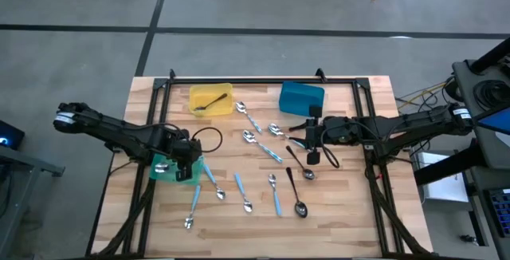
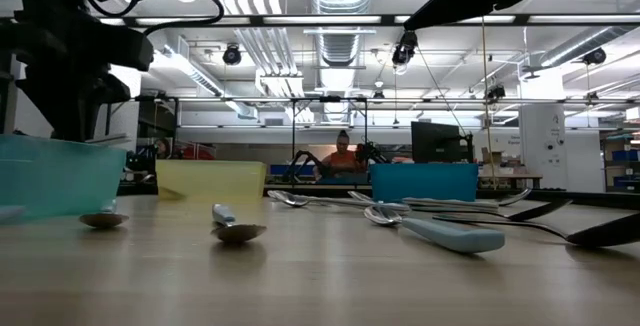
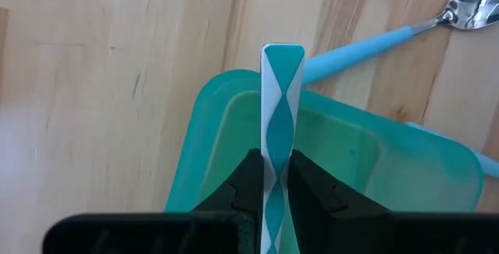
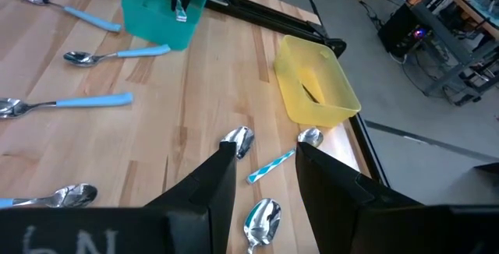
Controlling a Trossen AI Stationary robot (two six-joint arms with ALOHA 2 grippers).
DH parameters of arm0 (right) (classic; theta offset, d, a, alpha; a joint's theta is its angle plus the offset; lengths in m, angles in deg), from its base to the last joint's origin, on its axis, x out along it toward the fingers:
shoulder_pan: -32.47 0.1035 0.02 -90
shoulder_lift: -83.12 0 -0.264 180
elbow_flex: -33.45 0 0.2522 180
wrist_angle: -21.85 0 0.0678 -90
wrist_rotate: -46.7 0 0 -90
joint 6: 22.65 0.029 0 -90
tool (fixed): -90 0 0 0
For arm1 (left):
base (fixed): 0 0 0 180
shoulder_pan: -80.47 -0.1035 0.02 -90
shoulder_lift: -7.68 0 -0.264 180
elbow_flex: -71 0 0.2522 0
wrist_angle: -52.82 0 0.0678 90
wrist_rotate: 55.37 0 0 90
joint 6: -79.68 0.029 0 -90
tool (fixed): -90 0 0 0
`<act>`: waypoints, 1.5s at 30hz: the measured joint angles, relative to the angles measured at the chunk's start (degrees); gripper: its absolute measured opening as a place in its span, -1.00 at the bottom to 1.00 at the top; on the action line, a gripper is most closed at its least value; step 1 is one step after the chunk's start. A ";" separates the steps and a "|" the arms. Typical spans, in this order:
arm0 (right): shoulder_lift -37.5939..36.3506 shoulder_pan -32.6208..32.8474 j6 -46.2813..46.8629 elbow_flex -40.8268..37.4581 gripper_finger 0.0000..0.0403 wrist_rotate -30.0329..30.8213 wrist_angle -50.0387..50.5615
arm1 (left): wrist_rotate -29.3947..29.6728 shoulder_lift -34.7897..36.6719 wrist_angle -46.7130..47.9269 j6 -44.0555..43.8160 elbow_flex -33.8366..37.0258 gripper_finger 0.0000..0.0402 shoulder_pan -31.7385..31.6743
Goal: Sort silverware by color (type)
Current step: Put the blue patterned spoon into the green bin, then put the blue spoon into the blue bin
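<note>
My left gripper [image 1: 186, 162] hovers over the green bin [image 1: 165, 169] at the table's left and is shut on a utensil with a teal-and-white striped handle [image 3: 281, 90]. My right gripper [image 1: 312, 143] hangs open above the table in front of the blue bin [image 1: 301, 97]. In its wrist view its fingers stand either side of a striped-handled spoon [image 4: 271, 166] lying flat below. Light blue-handled spoons [image 1: 240, 189], silver spoons [image 1: 249, 117] and dark spoons [image 1: 294, 192] lie scattered flat on the wood. A dark utensil [image 1: 209, 103] lies in the yellow bin [image 1: 212, 99]. My left gripper pinches the striped handle [image 3: 275, 168] between its two fingers, coming from above with the fingers pointing down. The handle's free end [image 3: 282, 53] sticks out past the fingertips over the green bin [image 3: 343, 160]. The utensil's other end shows to the left of the gripper.
The three bins sit toward the far and left sides of the table; a black frame rail [image 1: 263, 80] runs along the far edge. The near middle of the wood holds loose spoons [image 1: 275, 198]. A person [image 2: 344, 156] sits in the room behind.
</note>
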 joint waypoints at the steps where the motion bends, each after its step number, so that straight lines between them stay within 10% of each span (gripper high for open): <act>1: 0.01 0.01 0.01 0.00 -0.38 0.00 0.00 | -0.01 0.00 -0.02 -0.08 0.00 -0.88 0.00; 31: 0.01 0.01 9.09 0.00 -0.38 0.06 -4.64 | 3.17 0.01 0.74 0.61 -7.94 -0.74 0.02; 45: 5.91 0.02 34.27 1.70 -0.38 0.12 -4.62 | 9.95 0.87 -17.88 26.67 -9.20 -0.74 -0.04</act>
